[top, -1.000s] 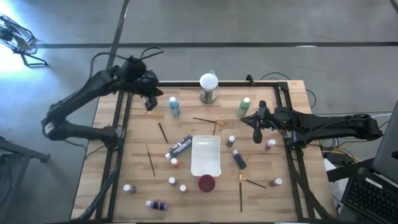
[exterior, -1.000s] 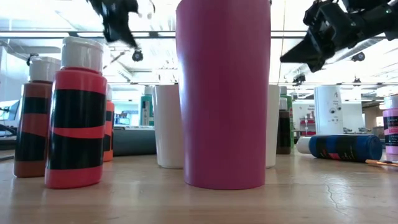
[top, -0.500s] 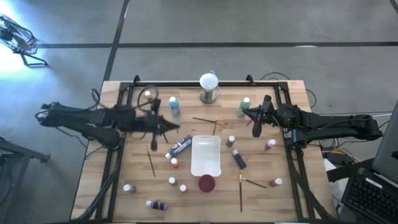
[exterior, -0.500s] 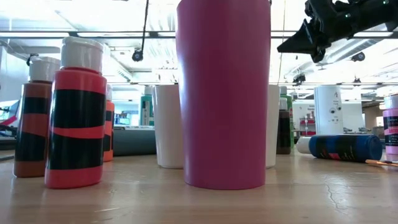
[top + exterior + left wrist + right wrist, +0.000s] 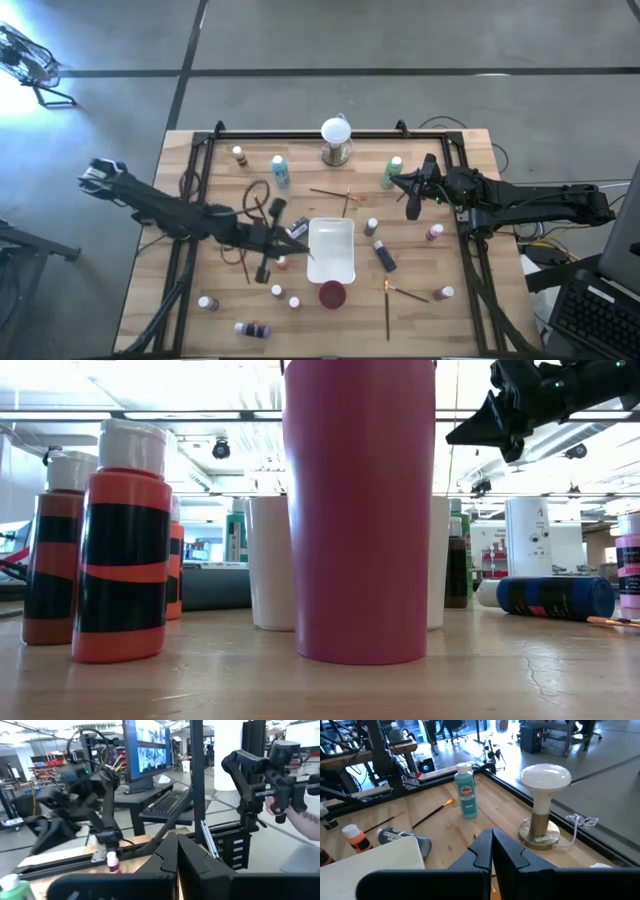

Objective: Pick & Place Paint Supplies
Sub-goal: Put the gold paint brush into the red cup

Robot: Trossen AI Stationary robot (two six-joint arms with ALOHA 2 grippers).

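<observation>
Small white-capped paint bottles stand or lie about the table: a teal one (image 5: 280, 170) (image 5: 466, 796), a green one (image 5: 392, 172), a dark one lying (image 5: 293, 231), a dark blue one lying (image 5: 384, 256) (image 5: 555, 598), an orange one (image 5: 125, 550). Thin brushes (image 5: 328, 192) (image 5: 242, 258) lie flat on the wood. My left gripper (image 5: 275, 245) (image 5: 176, 855) is shut and empty, hovering just left of the white tray (image 5: 331, 262). My right gripper (image 5: 410, 196) (image 5: 491, 851) (image 5: 480, 426) is shut and empty, raised beside the green bottle.
A dark red cup (image 5: 332, 295) (image 5: 360, 510) stands at the tray's near end. A white globe on a metal base (image 5: 336, 140) (image 5: 545, 805) is at the far edge. A black frame rail (image 5: 190, 230) borders the table. A person's hand (image 5: 295, 815) shows beyond the table.
My left arm has swung fast from the table's far left corner toward the near side and the middle, ending beside the tray. A small bottle now shows standing where that gripper was. My right gripper has risen slightly and shifted a little toward the far edge.
</observation>
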